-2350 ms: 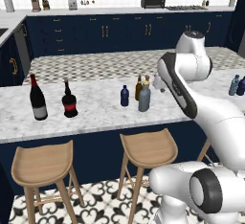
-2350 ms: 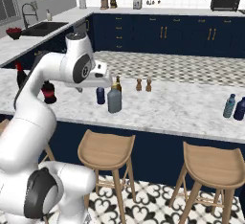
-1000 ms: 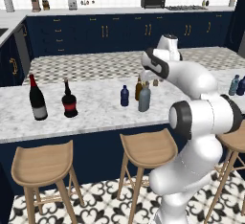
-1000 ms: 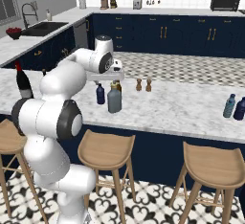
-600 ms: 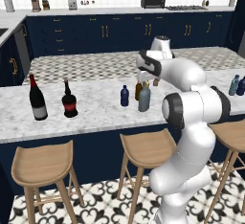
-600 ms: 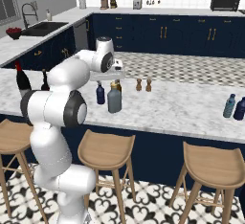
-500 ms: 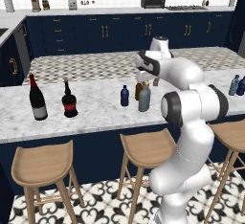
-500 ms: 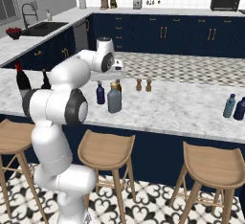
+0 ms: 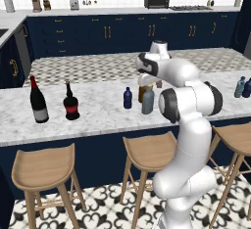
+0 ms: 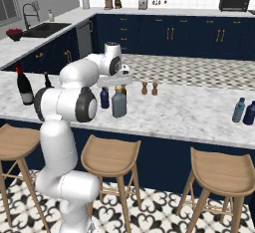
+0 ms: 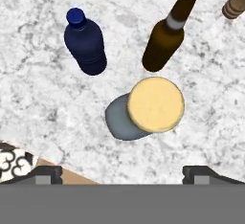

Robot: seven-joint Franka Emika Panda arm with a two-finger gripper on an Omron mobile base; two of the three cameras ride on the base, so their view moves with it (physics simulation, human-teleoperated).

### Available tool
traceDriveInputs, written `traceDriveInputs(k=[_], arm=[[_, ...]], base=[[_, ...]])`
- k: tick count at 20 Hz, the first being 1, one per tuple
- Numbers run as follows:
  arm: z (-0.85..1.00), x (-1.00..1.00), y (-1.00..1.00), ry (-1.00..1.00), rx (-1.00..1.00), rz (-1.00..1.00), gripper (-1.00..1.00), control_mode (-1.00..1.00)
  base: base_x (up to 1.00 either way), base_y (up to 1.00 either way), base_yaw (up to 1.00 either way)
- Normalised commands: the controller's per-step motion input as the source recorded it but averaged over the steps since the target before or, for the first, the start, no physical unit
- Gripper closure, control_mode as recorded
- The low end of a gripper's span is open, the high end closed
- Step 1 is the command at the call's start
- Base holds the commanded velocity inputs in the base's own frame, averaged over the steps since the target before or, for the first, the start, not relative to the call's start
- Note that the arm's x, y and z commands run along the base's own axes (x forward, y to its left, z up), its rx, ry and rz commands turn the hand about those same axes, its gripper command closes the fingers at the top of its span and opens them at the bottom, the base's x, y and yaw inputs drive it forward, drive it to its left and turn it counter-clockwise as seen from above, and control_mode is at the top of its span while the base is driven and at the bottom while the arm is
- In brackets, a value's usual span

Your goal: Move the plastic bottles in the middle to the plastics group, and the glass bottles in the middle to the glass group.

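Note:
Three bottles stand together in the middle of the marble counter (image 9: pixel 98 120): a small navy bottle (image 11: pixel 86 43) (image 9: pixel 127 98) (image 10: pixel 104 98), a slim amber-brown bottle (image 11: pixel 167 34) (image 10: pixel 123 90), and a stout grey bottle with a tan cap (image 11: pixel 155 104) (image 9: pixel 147 101) (image 10: pixel 119 103). My gripper (image 11: pixel 123 173) (image 9: pixel 146 80) (image 10: pixel 115 81) hangs open right above them, pointing down, with the tan cap just ahead of its fingertips (image 11: pixel 46 172) and nothing held. Two small blue bottles (image 9: pixel 243 86) (image 10: pixel 244 111) stand at the counter's far right. A tall wine bottle (image 9: pixel 38 101) (image 10: pixel 23 86) and a squat dark bottle (image 9: pixel 71 104) stand at its left.
Two small wooden shakers (image 10: pixel 149 88) stand just behind the middle bottles, and one (image 11: pixel 234 5) shows beside the amber bottle. Wooden stools (image 9: pixel 147 152) line the counter's near side below its edge.
The arm has swung in from the right and folded over the middle bottles, and the hand has eased a little lower and left. The bottles have not moved. The jaws stay open.

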Motion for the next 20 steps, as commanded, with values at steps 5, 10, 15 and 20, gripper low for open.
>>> traceDriveInputs(k=[5,10,15,20], arm=[[-0.14,0.37,-0.07,0.03,-0.04,0.09,-1.00,-1.00],[-0.09,0.32,0.00,0.06,0.00,0.07,-1.00,-1.00],[-0.18,0.31,0.00,0.08,0.00,0.04,-1.00,-1.00],[-0.07,0.02,0.00,0.01,0.00,0.04,-1.00,-1.00]], base=[[0.00,0.00,0.00],[0.00,0.00,0.00],[0.00,0.00,0.00],[0.00,0.00,0.00]])
